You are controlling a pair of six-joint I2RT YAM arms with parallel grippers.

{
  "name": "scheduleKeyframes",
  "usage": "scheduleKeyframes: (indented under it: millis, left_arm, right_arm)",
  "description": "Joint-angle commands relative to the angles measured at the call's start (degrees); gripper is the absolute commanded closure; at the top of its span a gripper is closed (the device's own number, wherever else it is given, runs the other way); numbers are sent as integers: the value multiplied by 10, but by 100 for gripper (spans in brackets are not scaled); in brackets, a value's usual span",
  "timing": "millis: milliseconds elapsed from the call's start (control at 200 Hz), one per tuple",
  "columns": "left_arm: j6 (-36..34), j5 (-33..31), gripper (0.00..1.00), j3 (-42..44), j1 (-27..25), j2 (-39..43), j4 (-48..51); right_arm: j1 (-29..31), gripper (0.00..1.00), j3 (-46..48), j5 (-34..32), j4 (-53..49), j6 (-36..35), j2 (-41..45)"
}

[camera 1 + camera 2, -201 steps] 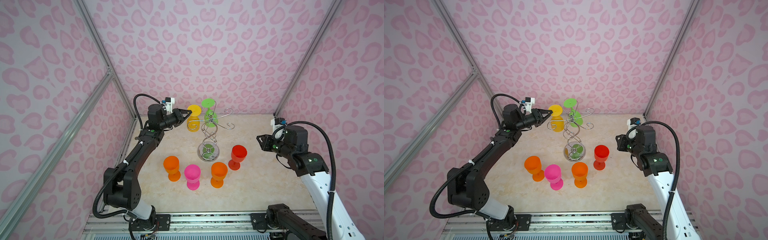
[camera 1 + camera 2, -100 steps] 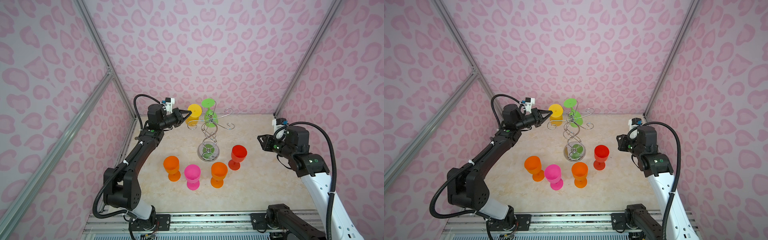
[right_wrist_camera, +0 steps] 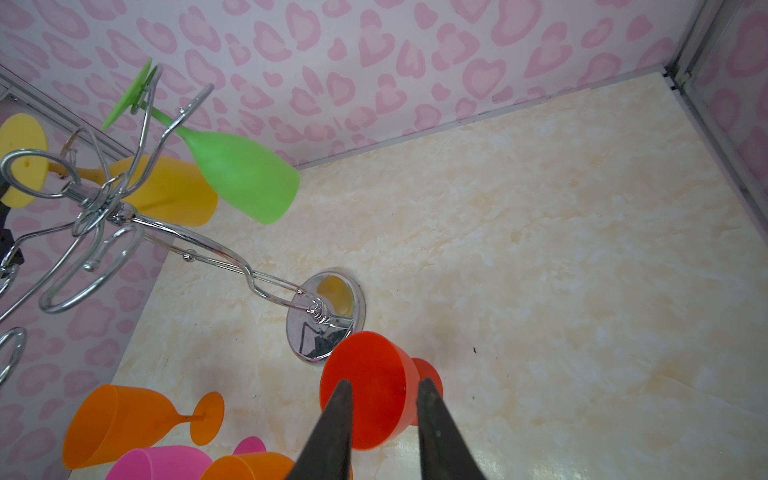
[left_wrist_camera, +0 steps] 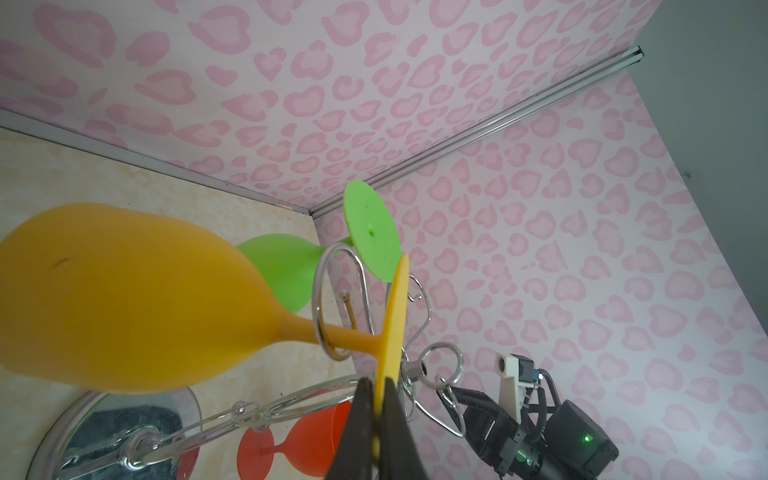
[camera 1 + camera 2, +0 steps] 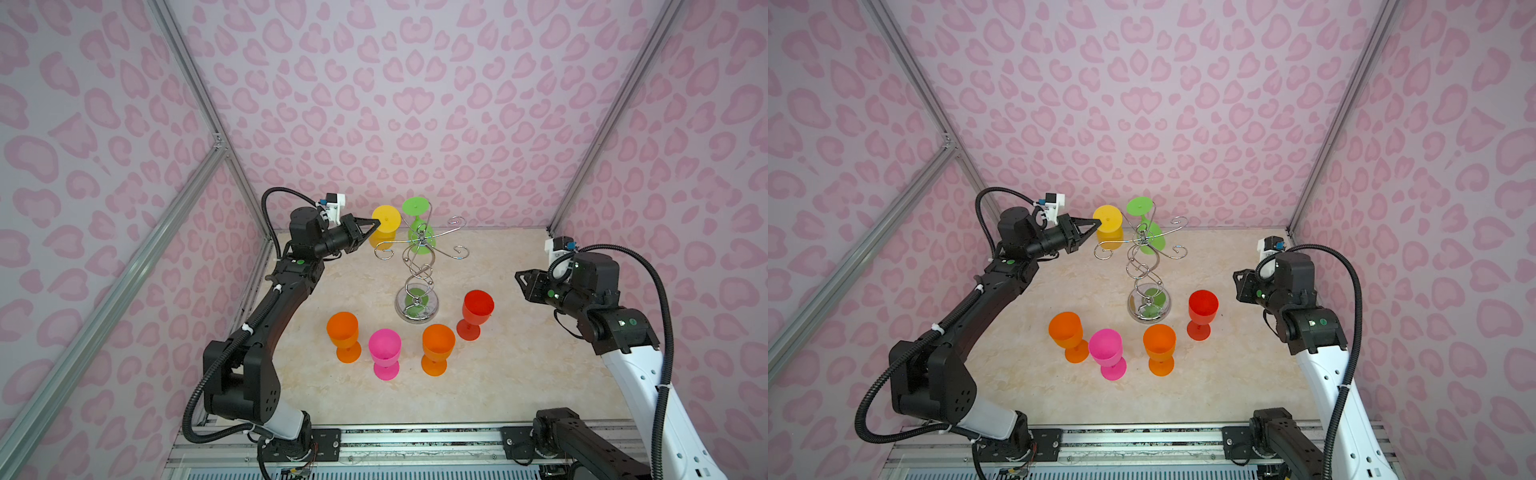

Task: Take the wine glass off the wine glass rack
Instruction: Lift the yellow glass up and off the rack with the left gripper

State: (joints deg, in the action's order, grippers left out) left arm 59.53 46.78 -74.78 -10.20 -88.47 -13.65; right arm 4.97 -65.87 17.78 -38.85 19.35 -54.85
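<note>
Wine glass rack: chrome, far centre of surface, carrying yellow wine glass and green wine glass upside down. Left end effector: closed on the yellow wine glass's foot rim. Right end effector: jaws apart, empty, right side

The table carries 6 wine glasses and 1 wine glass rack. 2 glasses hang upside down on the rack: 1 yellow wine glass and 1 green wine glass. 4 stand upright by the rack's base, toward the table's near edge: 1 orange glass, 1 second orange glass, 1 pink glass and 1 red glass.
</note>
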Motion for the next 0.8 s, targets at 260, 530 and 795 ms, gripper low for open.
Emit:
scheduleKeyframes:
  millis: [260, 530, 795]
  left_arm:
    - [15, 15, 97, -19, 4, 5, -23]
    - [23, 16, 97, -58, 4, -22, -26]
    - [28, 22, 97, -81, -2, -46, -30]
  right_arm:
    - [-4, 72, 5, 7, 14, 1, 2]
    - [-7, 72, 6, 11, 17, 0, 1]
    - [-11, 72, 5, 16, 18, 0, -3]
